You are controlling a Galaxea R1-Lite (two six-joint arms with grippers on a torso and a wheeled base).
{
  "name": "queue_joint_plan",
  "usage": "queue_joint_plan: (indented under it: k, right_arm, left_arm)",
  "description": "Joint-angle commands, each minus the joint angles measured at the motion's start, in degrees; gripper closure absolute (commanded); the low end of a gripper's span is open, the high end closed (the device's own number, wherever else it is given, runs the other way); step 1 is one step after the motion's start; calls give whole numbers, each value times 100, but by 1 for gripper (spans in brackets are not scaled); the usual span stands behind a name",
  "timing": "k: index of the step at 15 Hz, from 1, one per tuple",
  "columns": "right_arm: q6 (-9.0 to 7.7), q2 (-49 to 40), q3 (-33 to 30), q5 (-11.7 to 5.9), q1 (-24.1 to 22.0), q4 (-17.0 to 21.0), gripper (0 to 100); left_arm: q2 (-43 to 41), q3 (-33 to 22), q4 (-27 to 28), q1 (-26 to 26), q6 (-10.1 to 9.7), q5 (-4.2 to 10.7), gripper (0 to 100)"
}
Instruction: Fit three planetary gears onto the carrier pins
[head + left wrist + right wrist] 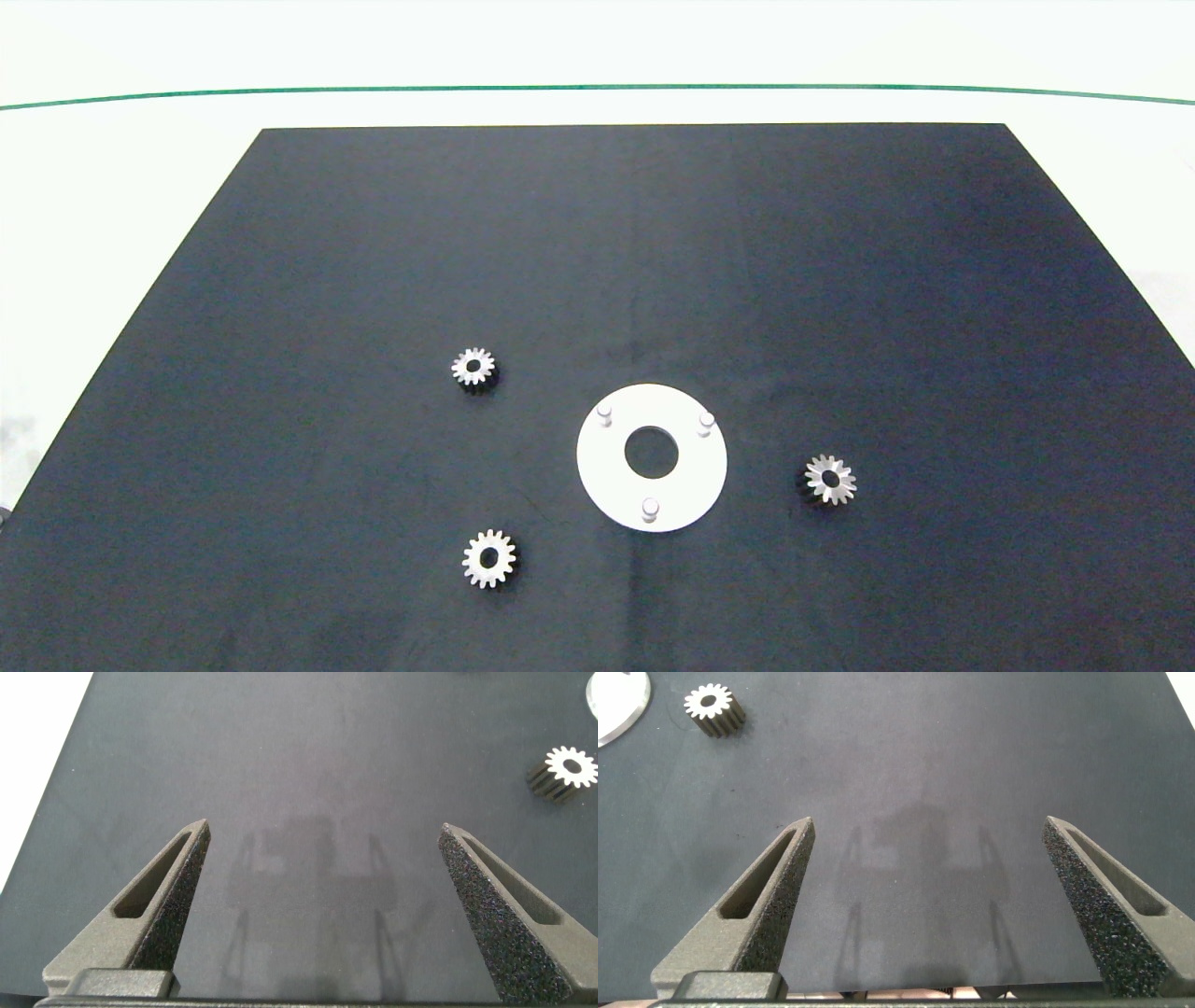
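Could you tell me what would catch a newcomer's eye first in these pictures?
The white disc with its three bare carrier pins stands out against the dark mat, near its front middle. Three silver planetary gears lie loose around it: two to its left and one to its right. Both wrist views show the left gripper and right gripper open above bare mat, holding nothing.

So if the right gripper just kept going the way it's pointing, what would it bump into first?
Probably nothing but the black mat. The right gripper is open, and the stretch ahead of its fingers looks bare. The nearest gear sits off to one side, beside the white disc's edge, likely outside that line, though depth is hard to judge.
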Motion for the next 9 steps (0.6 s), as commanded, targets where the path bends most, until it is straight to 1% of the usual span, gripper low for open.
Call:
queue_joint_plan:
  k: [1,3,4,6,8,9]
  right_arm:
    - [-29,8,-185,37,0,193,0]
    - [-55,52,-606,46,9,659,0]
    - [-55,105,-888,63,35,923,0]
    - [-90,492,-1521,63,123,1415,0]
    - [-134,966,-2092,63,193,1828,0]
    - [-196,1168,-2259,63,229,1898,0]
  left_arm:
    - [-2,-195,61,-5,86,-7,0]
    - [33,-556,482,4,104,-16,0]
    - [77,-855,834,-5,112,-33,0]
    - [375,-1452,1449,-31,253,-42,0]
    - [868,-1830,1520,-102,306,-42,0]
    - [1114,-1988,1528,-110,394,-42,0]
